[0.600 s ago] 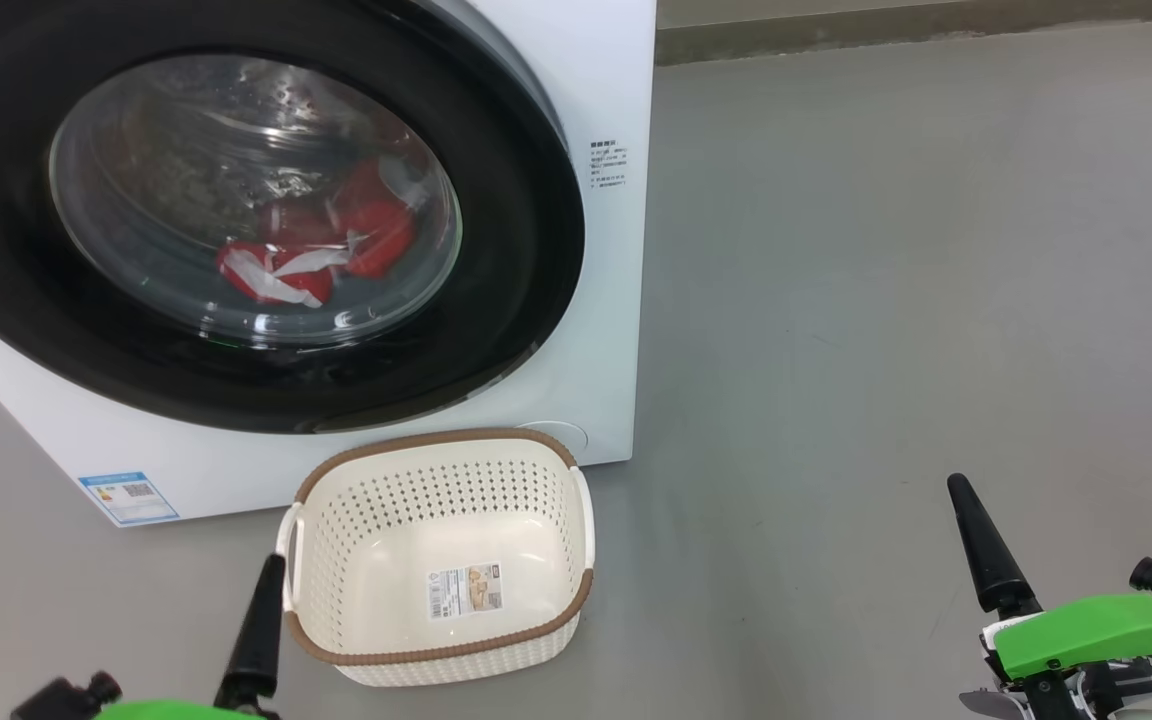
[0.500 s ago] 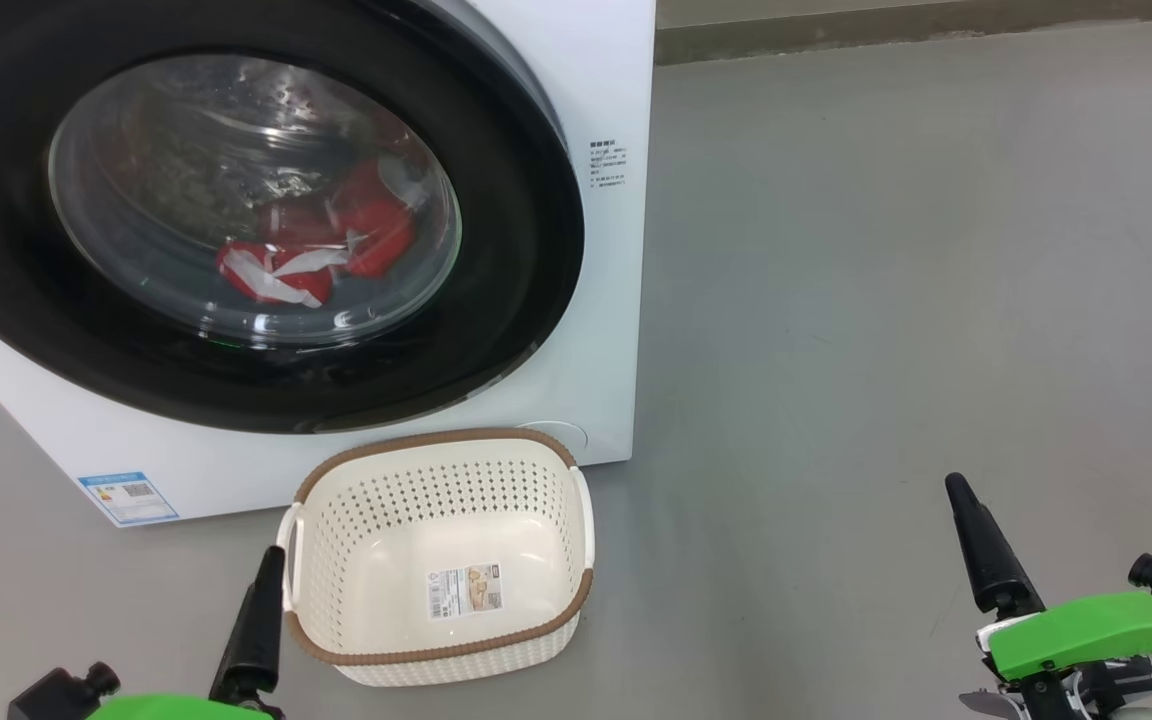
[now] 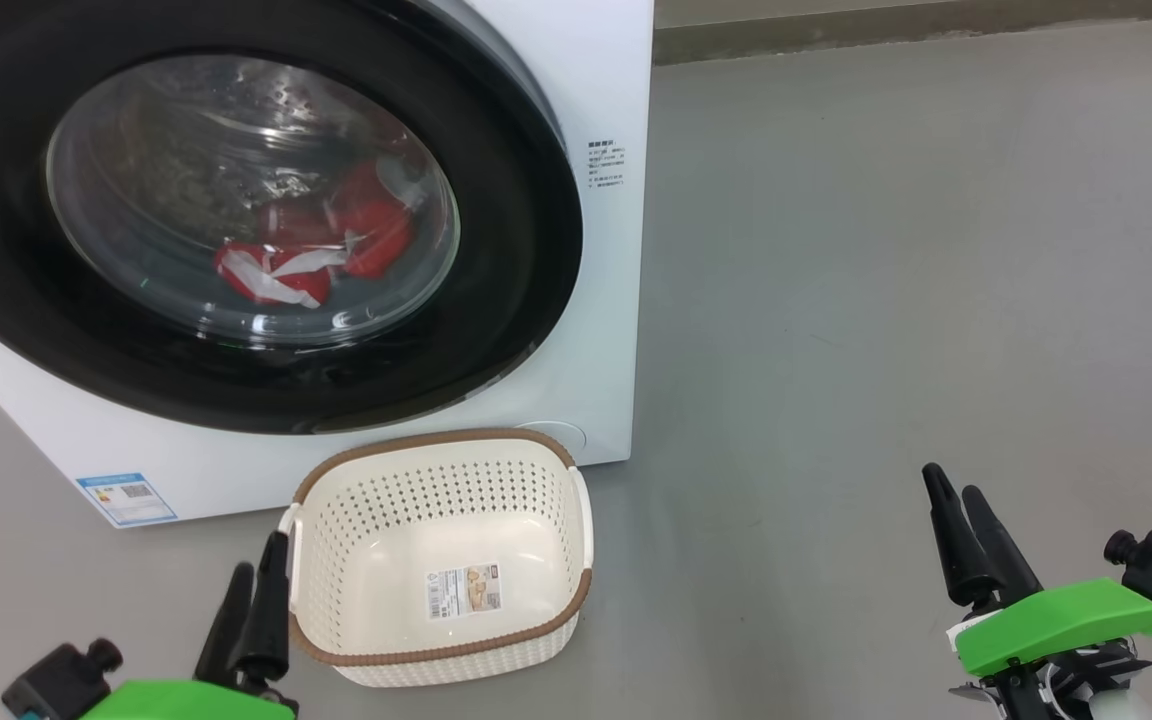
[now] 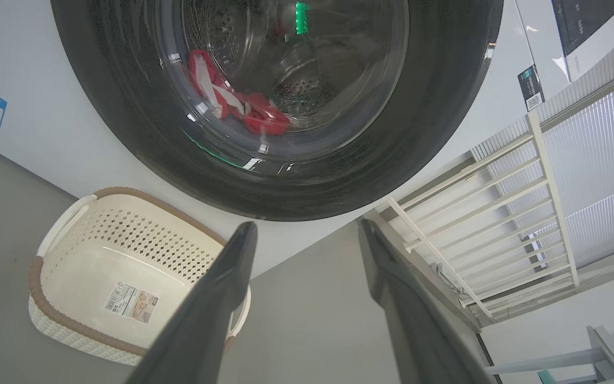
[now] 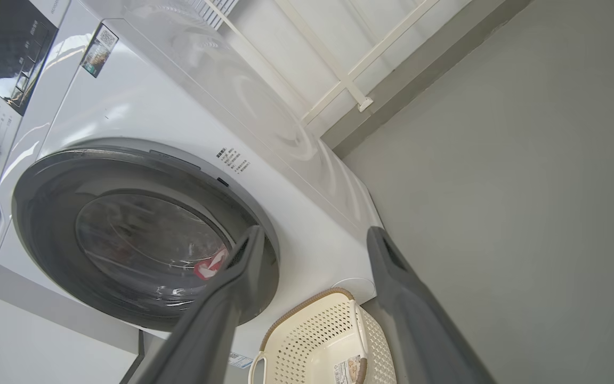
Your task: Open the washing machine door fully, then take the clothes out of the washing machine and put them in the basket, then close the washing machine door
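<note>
Left gripper (image 3: 258, 560) and right gripper (image 3: 949, 482) are hanging spread, empty, flanking basket (image 3: 436, 440). You're risking knocking basket reaching for door (image 3: 536, 250) behind it: left's sitting just beside.

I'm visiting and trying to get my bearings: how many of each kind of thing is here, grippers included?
Washing machine: 1
Washing machine door: 1
Basket: 1
Heap of red clothes: 1, garments uncountable behind the glass
Grippers: 2, left gripper and right gripper
Total: 6
</note>
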You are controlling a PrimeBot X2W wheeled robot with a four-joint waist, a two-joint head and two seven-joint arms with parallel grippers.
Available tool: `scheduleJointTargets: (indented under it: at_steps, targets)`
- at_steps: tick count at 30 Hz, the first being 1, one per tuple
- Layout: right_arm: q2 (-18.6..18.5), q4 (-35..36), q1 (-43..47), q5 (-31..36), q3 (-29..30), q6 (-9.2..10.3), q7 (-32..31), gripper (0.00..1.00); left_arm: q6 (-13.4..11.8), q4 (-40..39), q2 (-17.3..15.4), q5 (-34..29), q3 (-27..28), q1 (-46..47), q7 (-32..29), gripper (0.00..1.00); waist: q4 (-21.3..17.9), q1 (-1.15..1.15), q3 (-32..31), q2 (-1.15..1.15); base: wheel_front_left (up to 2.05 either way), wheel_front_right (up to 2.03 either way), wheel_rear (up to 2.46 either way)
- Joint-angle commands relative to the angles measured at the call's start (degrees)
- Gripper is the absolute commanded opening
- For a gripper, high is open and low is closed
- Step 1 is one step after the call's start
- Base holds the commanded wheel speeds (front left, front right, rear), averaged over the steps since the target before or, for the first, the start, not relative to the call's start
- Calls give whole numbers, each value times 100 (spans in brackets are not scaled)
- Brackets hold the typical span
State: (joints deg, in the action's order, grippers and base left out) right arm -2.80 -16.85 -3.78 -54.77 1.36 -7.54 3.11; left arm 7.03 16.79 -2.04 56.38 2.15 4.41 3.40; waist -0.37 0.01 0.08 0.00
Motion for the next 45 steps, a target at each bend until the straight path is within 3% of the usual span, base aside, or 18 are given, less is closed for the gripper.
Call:
scheduleJointTargets:
  at_steps: [1, 45]
  targets:
    - [-45, 123, -271, 202, -48, 3, 87, 100, -12, -199, -51, -199, 92, 300, 78, 100, -1, 0, -1, 0, 0, 0, 0]
    - [-50, -43, -609, 3062, -453, 4, 818, 100, -37, -254, -73, -3178, 86, 624, 796, 100, -28, 0, -6, 0, 0, 0, 0]
